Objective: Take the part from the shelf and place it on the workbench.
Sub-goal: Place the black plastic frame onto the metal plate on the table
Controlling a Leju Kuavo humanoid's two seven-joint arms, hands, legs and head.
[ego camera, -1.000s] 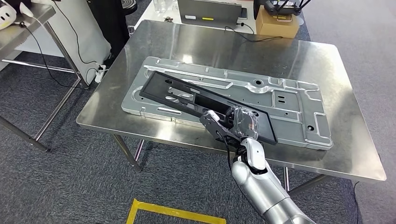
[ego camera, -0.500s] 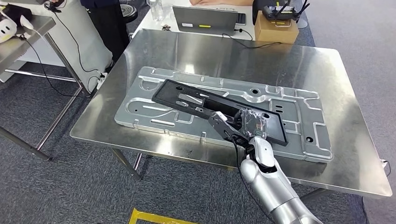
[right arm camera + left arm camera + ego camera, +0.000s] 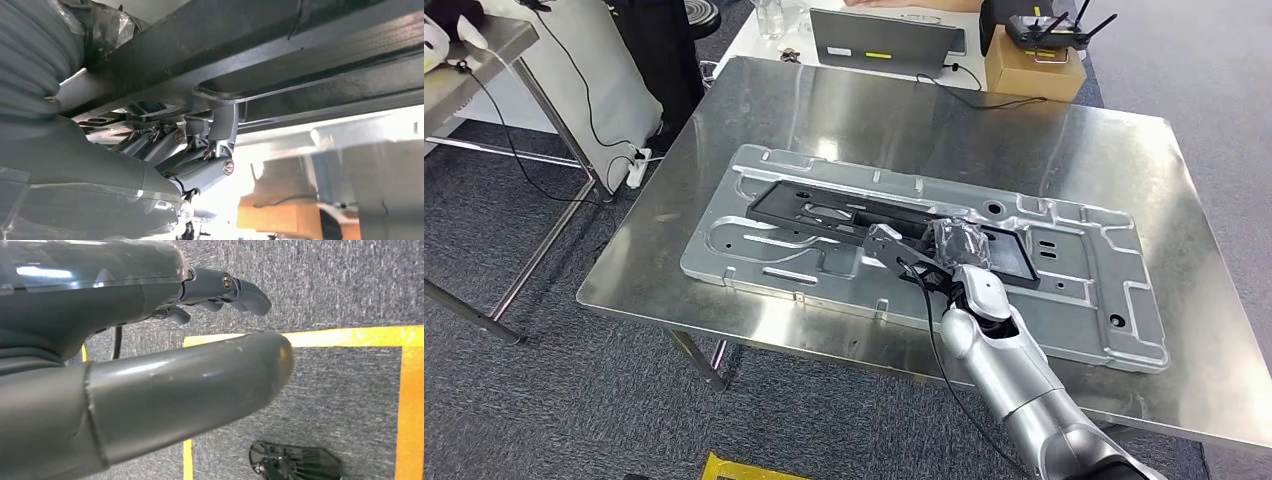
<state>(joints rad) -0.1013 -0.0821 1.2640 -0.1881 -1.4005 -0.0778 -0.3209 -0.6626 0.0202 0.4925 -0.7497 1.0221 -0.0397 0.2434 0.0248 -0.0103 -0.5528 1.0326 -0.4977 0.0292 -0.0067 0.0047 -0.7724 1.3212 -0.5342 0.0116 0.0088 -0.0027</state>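
1. Right hand (image 3: pixel 944 262): over the near middle of the bench (image 3: pixel 844 110), fingers (image 3: pixel 200 172) curled up against the underside of the black part (image 3: pixel 864 215) and holding it at its right end. Silver right arm (image 3: pixel 1014 380) entering from below right.
2. Black part: a long flat frame with cut-outs, lying slantwise over the grey metal plate (image 3: pixel 1084 300); left end low on the plate, right end in the hand (cannot tell whether that end touches the plate).
3. Grey metal plate: large, ribbed and stamped, flat on the steel bench, covering most of its middle.
4. Right wrist view: dark bars of the part (image 3: pixel 300 45) crossing just above the fingers, one finger hooked against a thin rail of the part.
5. Left hand (image 3: pixel 165 340): hanging over grey carpet (image 3: pixel 340 285), fingers (image 3: pixel 240 290) slightly bent and apart, thick thumb straight, nothing held. Yellow floor tape (image 3: pixel 350 337) below it.
6. Beyond the far bench edge: laptop (image 3: pixel 886 42) on a white table, cardboard box (image 3: pixel 1034 68) with a black antennaed device (image 3: pixel 1052 28) on top.
7. Left of the bench: second metal table (image 3: pixel 474 60), cables trailing to a power strip (image 3: pixel 636 168) on the carpet.
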